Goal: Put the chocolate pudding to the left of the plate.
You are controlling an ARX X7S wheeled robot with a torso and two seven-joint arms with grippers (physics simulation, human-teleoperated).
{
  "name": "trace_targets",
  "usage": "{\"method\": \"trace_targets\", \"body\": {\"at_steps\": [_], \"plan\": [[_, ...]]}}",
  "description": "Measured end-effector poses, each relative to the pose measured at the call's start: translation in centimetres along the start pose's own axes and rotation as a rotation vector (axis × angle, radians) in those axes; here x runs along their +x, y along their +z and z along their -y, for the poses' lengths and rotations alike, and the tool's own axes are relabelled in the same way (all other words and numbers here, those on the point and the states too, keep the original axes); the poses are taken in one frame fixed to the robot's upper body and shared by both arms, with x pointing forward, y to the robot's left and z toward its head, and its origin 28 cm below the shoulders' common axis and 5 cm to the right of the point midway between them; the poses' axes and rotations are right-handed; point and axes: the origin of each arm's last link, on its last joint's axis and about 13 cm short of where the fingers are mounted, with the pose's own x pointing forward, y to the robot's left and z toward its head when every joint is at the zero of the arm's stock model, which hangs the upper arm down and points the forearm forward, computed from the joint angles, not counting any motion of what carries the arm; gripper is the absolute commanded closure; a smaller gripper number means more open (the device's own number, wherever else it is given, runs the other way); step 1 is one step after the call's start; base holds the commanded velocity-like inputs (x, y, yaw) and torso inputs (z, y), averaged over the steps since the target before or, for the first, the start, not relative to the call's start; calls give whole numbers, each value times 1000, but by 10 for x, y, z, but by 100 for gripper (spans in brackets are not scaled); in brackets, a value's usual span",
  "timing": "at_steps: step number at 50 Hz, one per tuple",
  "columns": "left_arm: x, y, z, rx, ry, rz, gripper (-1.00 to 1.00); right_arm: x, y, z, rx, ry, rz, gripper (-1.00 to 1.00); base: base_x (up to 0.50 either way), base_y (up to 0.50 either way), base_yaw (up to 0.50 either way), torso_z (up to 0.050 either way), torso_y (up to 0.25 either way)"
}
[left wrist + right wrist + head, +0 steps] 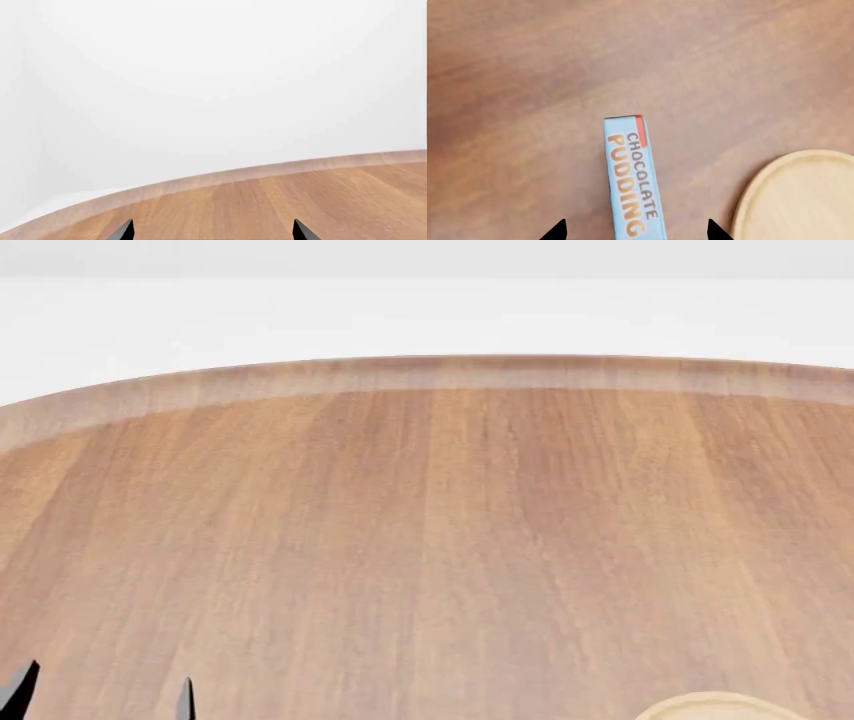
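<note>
Nearest the right wrist camera, two black fingertips of the right pincer (636, 235) stand spread wide, one on each side of the chocolate pudding (632, 180), with clear gaps between them and the box; nothing is pinched.

Largest in every view is the round brown wood-grain surface (427, 540), with a paler band along its curved edge and white background beyond it. Next in size comes the pale tan, light-wood round plate (804, 200) with a slightly raised rim, lying flat near the pudding but apart from it; in the head view only a sliver of its rim shows at the bottom edge, right of centre.

Smaller still, the pudding is a narrow rectangular box resting on the surface, its light blue face up and a red strip at its far corner. Orange letters read "PUDDING", and beside them, smaller and dark, "CHOCOLATE".

Off to the left, the left pincer (213, 231) shows two black tips held apart over bare wood, holding nothing.
</note>
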Motion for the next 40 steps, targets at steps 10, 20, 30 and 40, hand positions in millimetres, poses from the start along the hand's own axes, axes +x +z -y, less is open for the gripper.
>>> {"method": "trace_targets", "body": {"at_steps": [10,20,30,40], "plan": [[0,-1,1,1,-5,-2,-100,8,-8,0,18,7,-4,-100,0,0,0,0,0],[0,-2,1,2,-9,-4,-100,15,-14,1,39,13,-7,-100,0,0,0,0,0],[0,-2,2,4,-13,-5,-100,18,-21,5,66,5,-10,-100,0,0,0,0,0],[0,-2,2,5,-16,-6,-100,22,-28,7,90,-2,-18,-100,0,0,0,0,0]]}}
